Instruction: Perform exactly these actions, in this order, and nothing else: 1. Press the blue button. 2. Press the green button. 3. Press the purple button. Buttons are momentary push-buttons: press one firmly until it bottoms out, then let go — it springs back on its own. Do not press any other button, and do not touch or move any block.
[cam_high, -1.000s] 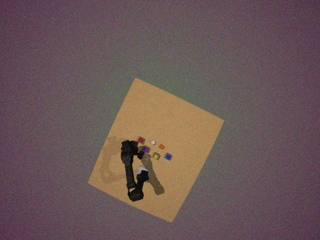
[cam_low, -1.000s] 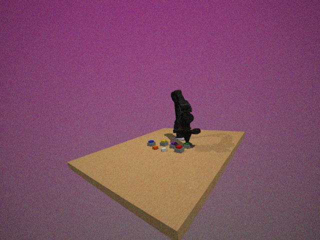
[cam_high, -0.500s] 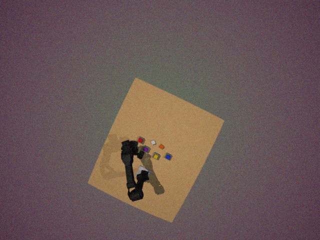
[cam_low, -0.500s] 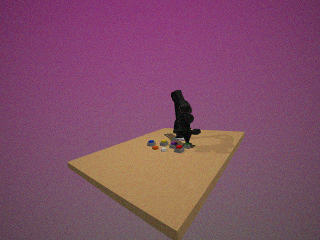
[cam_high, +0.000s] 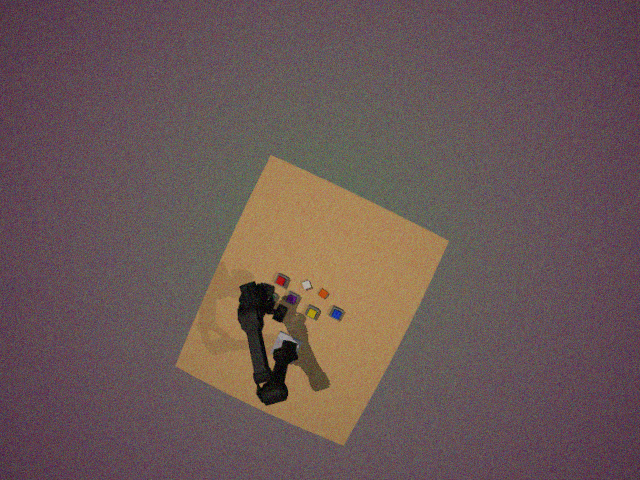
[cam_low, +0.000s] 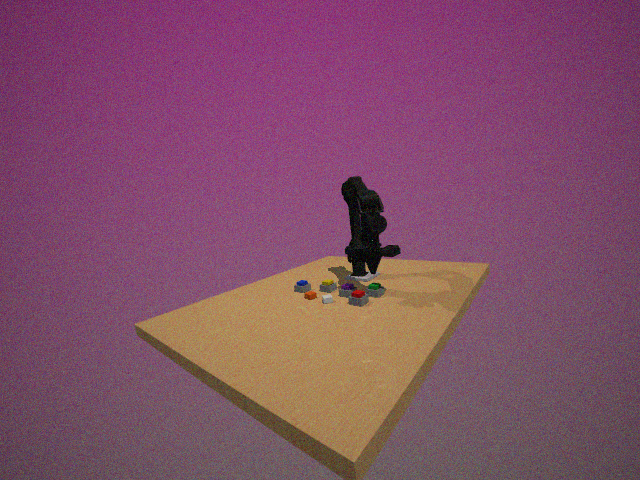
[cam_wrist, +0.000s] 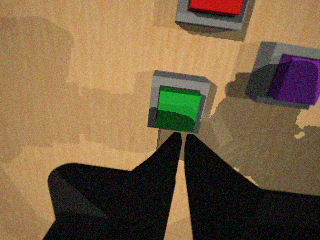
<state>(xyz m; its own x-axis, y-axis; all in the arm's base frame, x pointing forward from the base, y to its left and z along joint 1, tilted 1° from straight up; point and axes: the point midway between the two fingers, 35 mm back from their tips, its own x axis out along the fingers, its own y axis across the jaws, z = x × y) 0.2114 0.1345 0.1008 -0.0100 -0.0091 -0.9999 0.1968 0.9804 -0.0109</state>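
Claw (cam_wrist: 180, 136) is seen nearly shut, tips almost meeting, nothing held; it is poised just at the near edge of the green button (cam_wrist: 178, 107), contact not discernible. Each button is seated in its own grey housing. Purple button (cam_wrist: 297, 80) is noted beside green, red button (cam_wrist: 216, 6) beyond. Blue button (cam_high: 336, 313) sits well apart, past yellow (cam_high: 311, 312). White block (cam_high: 306, 284) and orange block (cam_high: 323, 293) lie loose on the table (cam_high: 361, 248).

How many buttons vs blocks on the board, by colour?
Buttons: 5 – blue, yellow, purple, red, green
Blocks: 2 – white, orange
Total: 7
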